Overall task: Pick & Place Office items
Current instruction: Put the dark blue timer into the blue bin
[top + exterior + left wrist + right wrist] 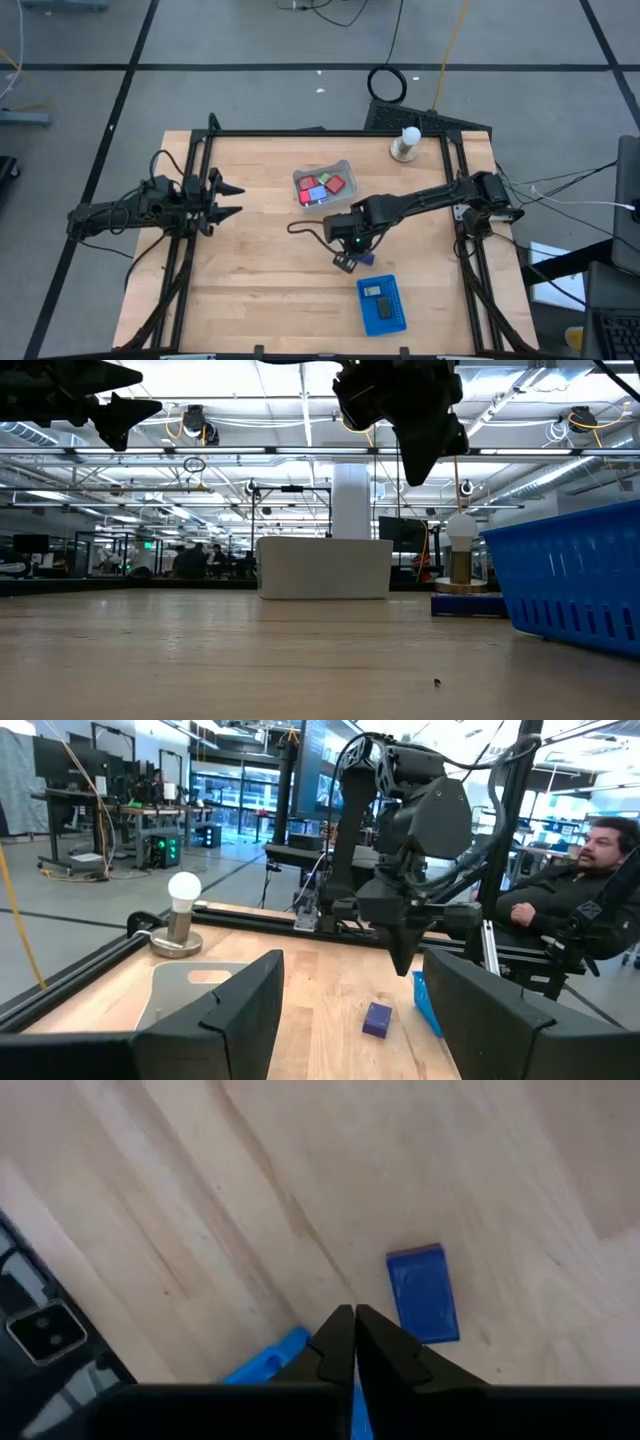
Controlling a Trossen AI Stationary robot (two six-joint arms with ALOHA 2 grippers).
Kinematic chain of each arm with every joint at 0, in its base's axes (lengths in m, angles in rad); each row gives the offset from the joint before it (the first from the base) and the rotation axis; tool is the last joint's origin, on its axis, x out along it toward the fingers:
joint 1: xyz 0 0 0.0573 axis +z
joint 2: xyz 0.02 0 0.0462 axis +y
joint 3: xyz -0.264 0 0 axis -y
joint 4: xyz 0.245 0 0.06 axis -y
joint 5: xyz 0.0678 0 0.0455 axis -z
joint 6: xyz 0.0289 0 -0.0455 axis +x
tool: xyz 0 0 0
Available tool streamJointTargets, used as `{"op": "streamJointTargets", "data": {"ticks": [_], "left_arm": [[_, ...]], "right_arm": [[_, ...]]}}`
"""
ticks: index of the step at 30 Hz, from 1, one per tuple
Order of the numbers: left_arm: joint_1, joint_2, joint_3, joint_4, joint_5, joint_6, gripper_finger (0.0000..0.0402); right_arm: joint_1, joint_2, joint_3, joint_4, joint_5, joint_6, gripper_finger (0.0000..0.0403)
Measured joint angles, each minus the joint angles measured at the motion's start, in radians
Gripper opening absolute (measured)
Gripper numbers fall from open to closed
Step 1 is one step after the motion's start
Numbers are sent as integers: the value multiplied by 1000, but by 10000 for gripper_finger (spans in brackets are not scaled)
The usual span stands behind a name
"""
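Right gripper (pixel 353 1342) pinched shut, empty, above dark-blue block (pixel 423 1294) lying loose on counter (pixel 250 290) beside tray (pixel 398 318); probably dropped short. Left gripper (pixel 232 200) parted, empty, waiting.

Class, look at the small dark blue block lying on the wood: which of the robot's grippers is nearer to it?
The right gripper, shut, hangs right beside the dark blue block, above the table. The left gripper waits far off at the table's left edge.
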Motion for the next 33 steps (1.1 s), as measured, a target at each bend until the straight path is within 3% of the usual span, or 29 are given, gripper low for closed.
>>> {"op": "streamJointTargets", "data": {"ticks": [7, 15, 18, 25, 33], "left_arm": [[0, 0, 0, 0, -1, 0, 244], [0, 0, 0, 0, -1, 0, 244], [0, 0, 0, 0, -1, 0, 244], [0, 0, 0, 0, -1, 0, 244], [0, 0, 0, 0, -1, 0, 244]], "right_arm": [[24, 0, -24, -16, -29, -207, 44], [35, 0, -24, -93, -20, -462, 134], [38, 0, -27, -141, 34, -520, 169], [34, -3, -154, -44, 52, -534, 220], [14, -4, -270, 138, 53, -433, 226]]}}
